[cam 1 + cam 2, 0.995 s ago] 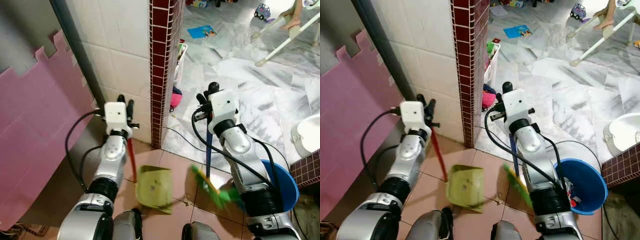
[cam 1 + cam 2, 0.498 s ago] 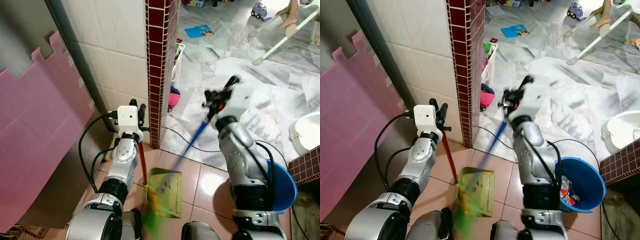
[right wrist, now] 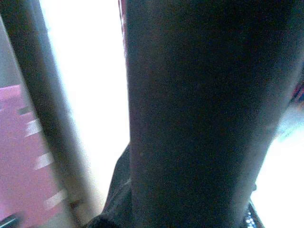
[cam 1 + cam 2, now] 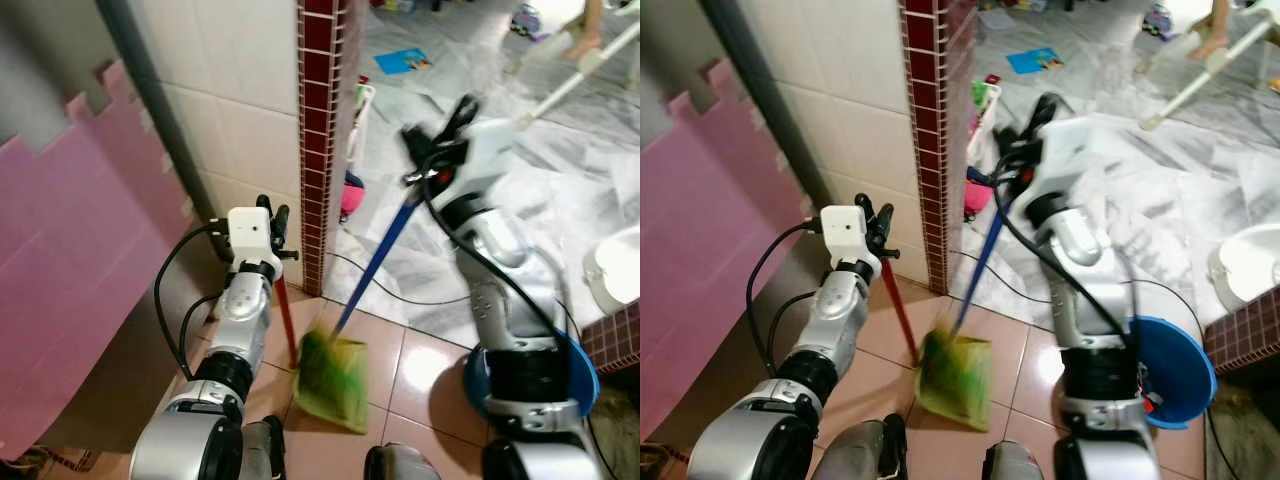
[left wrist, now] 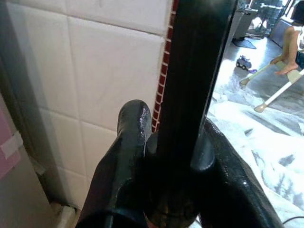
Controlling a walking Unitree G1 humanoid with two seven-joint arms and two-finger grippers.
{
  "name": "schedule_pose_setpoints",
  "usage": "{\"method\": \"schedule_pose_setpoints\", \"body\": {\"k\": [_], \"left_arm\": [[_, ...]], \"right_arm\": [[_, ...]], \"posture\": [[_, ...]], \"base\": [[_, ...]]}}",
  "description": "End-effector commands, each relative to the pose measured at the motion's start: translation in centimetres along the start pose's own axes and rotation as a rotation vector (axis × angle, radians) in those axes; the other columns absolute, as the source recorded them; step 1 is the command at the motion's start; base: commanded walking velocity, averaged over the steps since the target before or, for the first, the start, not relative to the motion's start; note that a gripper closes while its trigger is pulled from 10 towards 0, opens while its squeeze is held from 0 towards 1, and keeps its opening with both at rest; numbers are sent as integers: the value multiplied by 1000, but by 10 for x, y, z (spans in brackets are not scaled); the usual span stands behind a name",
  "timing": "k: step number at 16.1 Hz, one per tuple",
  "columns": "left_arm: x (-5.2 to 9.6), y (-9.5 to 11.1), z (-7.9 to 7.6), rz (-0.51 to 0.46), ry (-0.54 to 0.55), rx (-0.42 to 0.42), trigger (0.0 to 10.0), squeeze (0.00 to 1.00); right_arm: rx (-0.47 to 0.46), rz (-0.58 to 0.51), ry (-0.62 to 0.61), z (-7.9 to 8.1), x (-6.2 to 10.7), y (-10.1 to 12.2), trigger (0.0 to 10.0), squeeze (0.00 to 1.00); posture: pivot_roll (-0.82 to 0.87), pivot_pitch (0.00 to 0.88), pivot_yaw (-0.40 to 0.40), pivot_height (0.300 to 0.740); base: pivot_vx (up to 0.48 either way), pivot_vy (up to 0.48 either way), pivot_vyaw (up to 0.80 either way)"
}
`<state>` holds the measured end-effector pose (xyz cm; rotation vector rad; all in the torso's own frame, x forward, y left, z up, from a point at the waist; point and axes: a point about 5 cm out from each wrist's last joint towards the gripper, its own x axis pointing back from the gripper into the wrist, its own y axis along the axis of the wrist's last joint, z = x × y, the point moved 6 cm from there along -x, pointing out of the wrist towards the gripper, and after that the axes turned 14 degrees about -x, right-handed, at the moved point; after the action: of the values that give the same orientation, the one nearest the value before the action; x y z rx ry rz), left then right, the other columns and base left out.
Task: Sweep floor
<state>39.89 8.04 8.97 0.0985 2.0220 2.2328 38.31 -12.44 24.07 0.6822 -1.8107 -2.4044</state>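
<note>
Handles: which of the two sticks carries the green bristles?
The blue handle in the right pincer; its bristles rest on the dustpan. The red handle, in the left pincer, is the dustpan's.

Head pair: looking down and forward, sharing the pink tile floor (image 4: 420,360) and brick pillar (image 4: 932,150).
Wrist views: sitting very close, looking along dark handles.

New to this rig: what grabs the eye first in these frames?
The green broom head lies inside the green dustpan on the pink floor tiles at the robot's feet. Its blue handle slants up to the right hand, while the left hand grips the dustpan's red handle by the dark red tiled pillar. A blue bucket sits at the right.
</note>
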Motion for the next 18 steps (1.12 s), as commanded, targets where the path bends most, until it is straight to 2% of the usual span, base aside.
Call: {"method": "schedule_pose_setpoints", "body": {"k": [1,2,4,7,8,11,14,16,17,18], "left_arm": [[3,-12,-6,55,-12,65,10000,0],[2,-9,1,44,-3,55,10000,0],[4,-11,10,43,2,45,10000,0],[14,-16,17,29,-34,35,10000,0],[19,-17,22,32,-36,5,10000,0],[23,-6,26,-2,-56,-3,10000,0],[25,2,26,-18,-63,20,10000,0],[31,0,28,3,-70,40,10000,0],[35,-3,24,13,-92,55,10000,0],[41,-9,19,33,-108,65,10000,0]], "right_arm": [[105,-106,-5,0,1,26,10000,0],[126,-89,-57,-12,9,16,10000,0],[192,-67,-127,-24,22,-2,10000,0],[284,-21,-185,-29,45,-35,10000,0],[322,1,-200,-29,53,-47,10000,0],[305,92,-276,-43,66,-73,10000,0],[310,115,-303,-49,68,-81,10000,0],[281,131,-323,-51,70,-91,10000,0],[270,123,-330,-51,71,-92,10000,0],[260,121,-372,-58,73,-93,10000,0]], "posture": [[-128,93,34,740],[-124,87,40,740],[-121,66,55,740],[-108,0,73,740],[-101,0,67,740],[-53,0,31,740],[-45,0,30,740],[-37,0,44,740],[-37,0,47,740],[-47,0,53,740]], "base": [[0,0,0],[0,0,0],[0,0,0],[0,0,0],[0,0,0],[0,0,-267],[0,0,-800],[0,0,-800],[0,0,-800],[0,480,-800]]}}
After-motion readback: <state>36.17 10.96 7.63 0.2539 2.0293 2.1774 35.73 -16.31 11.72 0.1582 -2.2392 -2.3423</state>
